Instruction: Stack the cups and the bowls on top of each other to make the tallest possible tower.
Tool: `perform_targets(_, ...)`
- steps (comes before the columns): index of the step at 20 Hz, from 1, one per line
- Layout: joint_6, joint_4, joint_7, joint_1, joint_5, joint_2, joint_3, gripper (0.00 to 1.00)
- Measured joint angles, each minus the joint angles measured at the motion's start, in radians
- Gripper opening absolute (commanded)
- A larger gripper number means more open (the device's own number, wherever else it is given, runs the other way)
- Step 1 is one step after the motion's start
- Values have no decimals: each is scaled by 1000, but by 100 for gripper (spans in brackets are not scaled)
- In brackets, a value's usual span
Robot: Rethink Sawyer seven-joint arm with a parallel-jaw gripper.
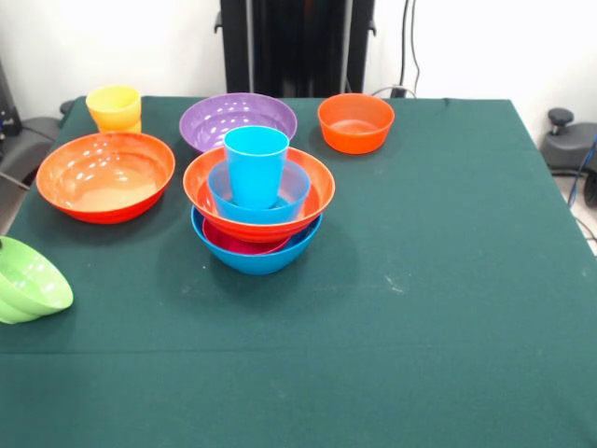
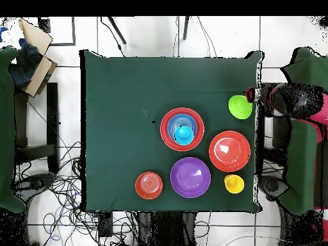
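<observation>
- Presently, front view: the tower (image 1: 256,201) stands near mid-tabletop (image 1: 420,280). It is a large blue bowl at the base, a magenta bowl, a large orange one and a medium blue one nested in it, with the blue cup (image 1: 256,163) upright on top.
- Front view, loose stock: a large orange bowl (image 1: 104,175), purple bowl (image 1: 238,121), small orange bowl (image 1: 355,121) and yellow cup (image 1: 114,107) sit apart from the tower along the far side. The lime bowl (image 1: 28,280) is tilted at the picture's left edge.
- Front view, tool: not visible.
- Overhead view: the tower's bowls read as concentric rings, but the blue cup sits off-centre.
- Overhead view, tool: the red and black arm (image 2: 295,102) reaches in from the right. The tool (image 2: 254,96) is just beside the lime bowl (image 2: 239,107). Whether it is spread, pressed together or pinching the rim cannot be told.
- Judged step: collecting the lime bowl for the tower.
- Handling advice: grip the rim firmly, since the glossy plastic is likely to slip. Carry it high enough to pass over the blue cup, centre it above the cup mouth, and lower it slowly.
- Risk: an off-centre landing could tip the tall, narrow cup.
</observation>
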Motion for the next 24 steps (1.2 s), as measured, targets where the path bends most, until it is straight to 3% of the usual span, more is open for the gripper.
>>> perform_targets(11,-100,-5,0,2,-71,119,1,100)
perform_targets(12,-108,-6,0,2,-76,128,1,0)
perform_targets(24,-113,-6,0,20,-88,148,1,0)
